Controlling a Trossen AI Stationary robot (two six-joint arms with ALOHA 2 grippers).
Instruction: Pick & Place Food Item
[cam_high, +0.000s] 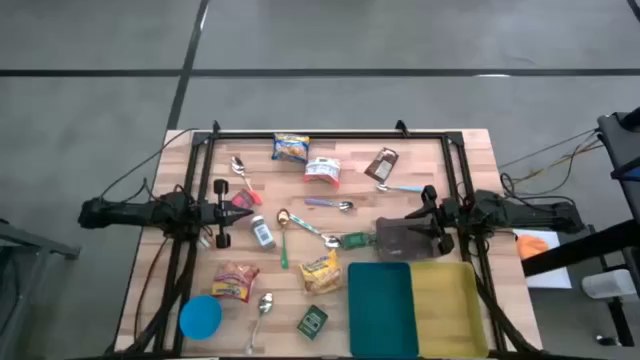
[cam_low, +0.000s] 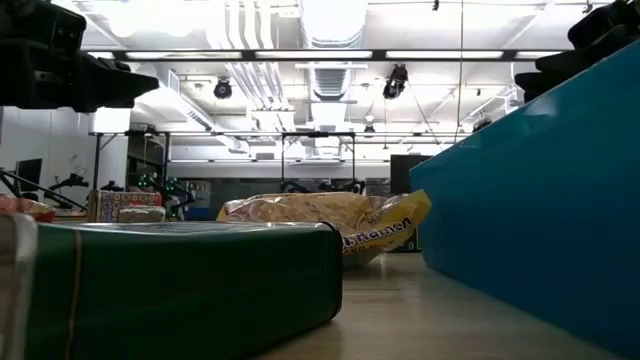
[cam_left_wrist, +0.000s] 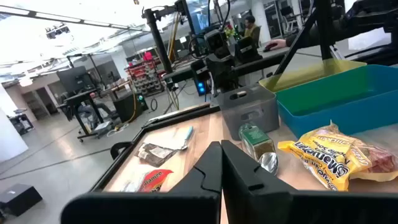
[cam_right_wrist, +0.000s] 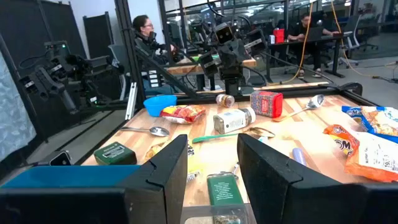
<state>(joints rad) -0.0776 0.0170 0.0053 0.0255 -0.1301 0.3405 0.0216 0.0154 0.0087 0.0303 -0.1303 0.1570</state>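
A: While the left pincer (cam_high: 245, 212) sits shut and empty above the bench (cam_high: 470, 150), what of the right?
B: The right pincer (cam_high: 425, 225) gapes partly, empty, over the grey bin (cam_high: 400, 240); the yellow snack bag (cam_high: 322, 270) lies beside the teal tray (cam_high: 380, 305).

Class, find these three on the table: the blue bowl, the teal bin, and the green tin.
Blue bowl (cam_high: 200, 317), high view, centre of its top.
Teal bin (cam_high: 380, 305), high view, its floor.
Green tin (cam_high: 312, 321), high view, its lid.
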